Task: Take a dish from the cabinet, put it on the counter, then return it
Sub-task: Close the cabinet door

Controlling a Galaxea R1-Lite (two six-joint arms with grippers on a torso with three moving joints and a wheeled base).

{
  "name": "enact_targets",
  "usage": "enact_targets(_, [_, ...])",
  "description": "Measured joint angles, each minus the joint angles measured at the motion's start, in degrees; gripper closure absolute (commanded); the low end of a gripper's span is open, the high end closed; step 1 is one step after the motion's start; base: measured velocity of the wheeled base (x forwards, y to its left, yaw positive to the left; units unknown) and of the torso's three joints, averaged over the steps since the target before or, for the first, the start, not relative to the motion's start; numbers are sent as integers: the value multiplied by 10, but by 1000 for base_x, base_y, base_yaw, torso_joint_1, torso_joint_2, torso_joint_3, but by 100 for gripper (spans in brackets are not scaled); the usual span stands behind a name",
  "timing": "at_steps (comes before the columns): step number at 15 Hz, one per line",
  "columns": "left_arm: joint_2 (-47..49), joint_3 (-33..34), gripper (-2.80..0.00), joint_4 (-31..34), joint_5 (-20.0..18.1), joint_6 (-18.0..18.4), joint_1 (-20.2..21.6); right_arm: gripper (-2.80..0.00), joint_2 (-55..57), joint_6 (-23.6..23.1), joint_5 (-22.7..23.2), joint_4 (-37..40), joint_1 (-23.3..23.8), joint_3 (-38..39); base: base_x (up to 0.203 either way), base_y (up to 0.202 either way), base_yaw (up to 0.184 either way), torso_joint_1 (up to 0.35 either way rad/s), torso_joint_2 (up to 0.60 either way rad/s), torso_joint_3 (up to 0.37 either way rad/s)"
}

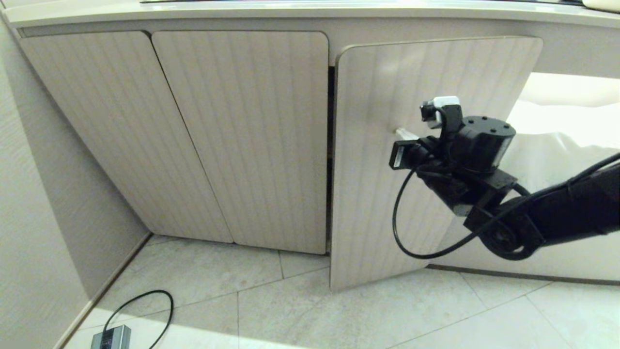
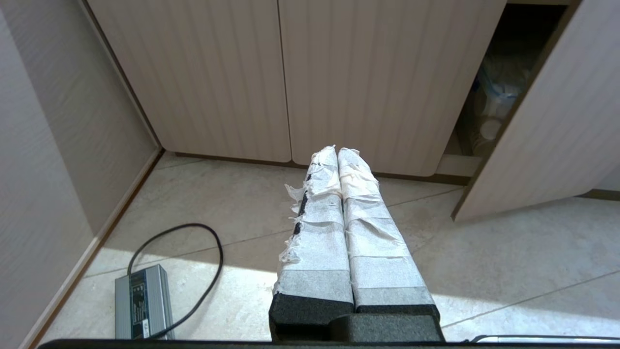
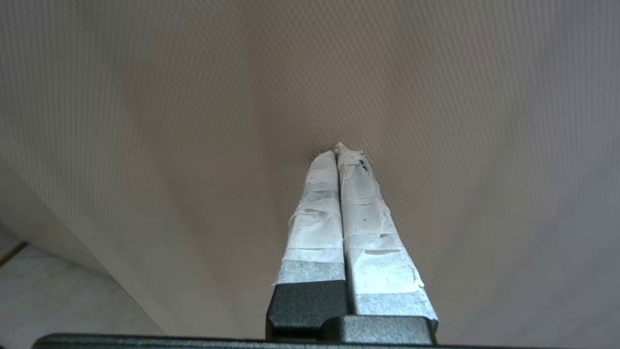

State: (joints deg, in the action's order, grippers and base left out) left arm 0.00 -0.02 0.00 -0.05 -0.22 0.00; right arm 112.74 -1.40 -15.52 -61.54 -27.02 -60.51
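Right gripper (image 3: 337,148) clenched empty, tips pressing against the ajar door (image 1: 387,160) of the cabinet (image 1: 242,135). Left gripper (image 2: 337,152) clenched, idling over floor. Dish not showing anywhere. Looking late: fetching, placing on counter (image 1: 310,12), returning all most likely done.

Reads as a kitchen, low down at floor level. I see a run of beige ribbed cabinet (image 1: 242,140) doors under a cream counter (image 1: 310,12) edge, one door (image 1: 387,160) ajar with stored packets dimly visible inside. Pale stone-look floor tiles (image 1: 387,315), plain wall (image 1: 29,218) at the corner. A grey power brick (image 2: 140,303) with cable lies on the tiles.
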Motion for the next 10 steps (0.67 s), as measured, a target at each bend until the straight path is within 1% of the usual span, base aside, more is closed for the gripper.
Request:
enact_targets(4, [0,0,0,0,0,0,0,0,25,0,-9,-23,0,-18,0,0,0,0,0,0])
enact_targets(10, [0,0,0,0,0,0,0,0,47,-3,-11,-27,0,-43,0,0,0,0,0,0])
